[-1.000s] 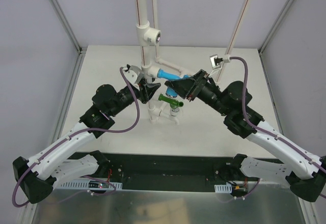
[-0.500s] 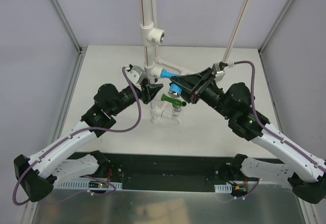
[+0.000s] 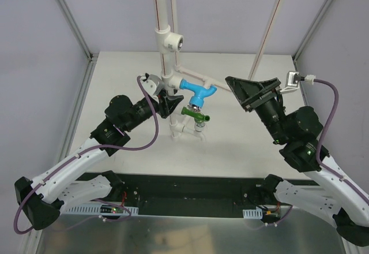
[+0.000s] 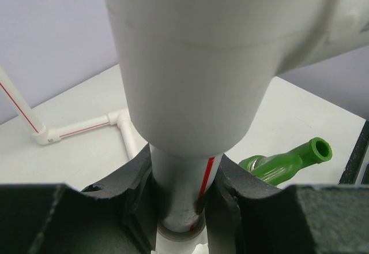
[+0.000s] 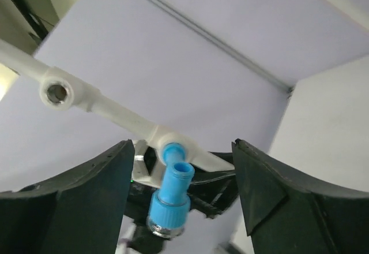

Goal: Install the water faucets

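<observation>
The left pincer [image 3: 166, 103] is clamping the upright white plastic pipe [image 3: 165, 63]. A light blue plastic faucet [image 3: 196, 92] and a dark green plastic faucet [image 3: 193, 114] are sitting just right of the pipe. Beyond them, the right pincer [image 5: 181, 144] is gaping empty.

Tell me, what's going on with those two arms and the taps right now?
Left gripper shut on the white pipe. Right gripper open, clear of the blue faucet, which sits in its socket. Green faucet just below it. Nothing blocking.
</observation>
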